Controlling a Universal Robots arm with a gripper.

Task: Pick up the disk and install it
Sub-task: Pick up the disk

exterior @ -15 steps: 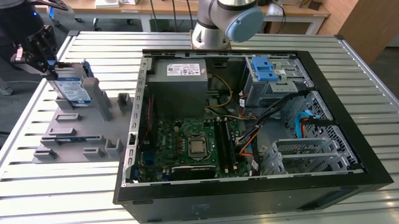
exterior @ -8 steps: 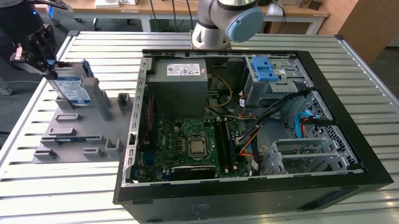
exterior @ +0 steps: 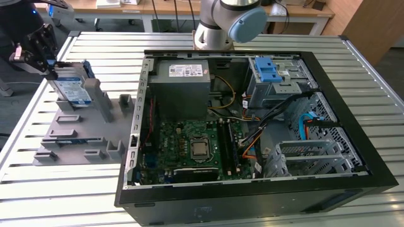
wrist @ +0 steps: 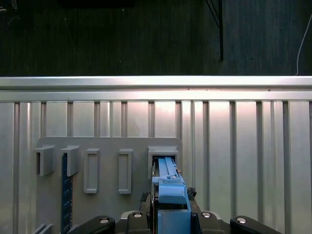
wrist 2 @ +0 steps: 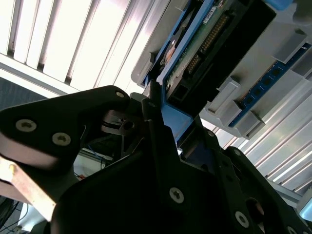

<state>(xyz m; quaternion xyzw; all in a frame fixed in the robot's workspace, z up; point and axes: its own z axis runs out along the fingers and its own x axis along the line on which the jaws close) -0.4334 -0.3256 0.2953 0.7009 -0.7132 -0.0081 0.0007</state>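
The gripper (exterior: 50,65) is at the exterior view's left, well away from the open computer case (exterior: 353,189). Its jaws look closed down on the blue carrier edge of the disk (exterior: 71,90); in the second wrist view the blue plastic sits pinched between the fingers (wrist 2: 152,105).

The disk stands upright on edge in a slot of the grey rack (exterior: 82,137), so as I judge it the grasp is made but the lift is not. The drive bay (exterior: 277,87) inside the case has no disk in it, so the install is undone.

Rack and case both rest on a ribbed metal table (exterior: 94,198). Wooden benches (exterior: 158,7) stand behind the arm's base (exterior: 218,28).
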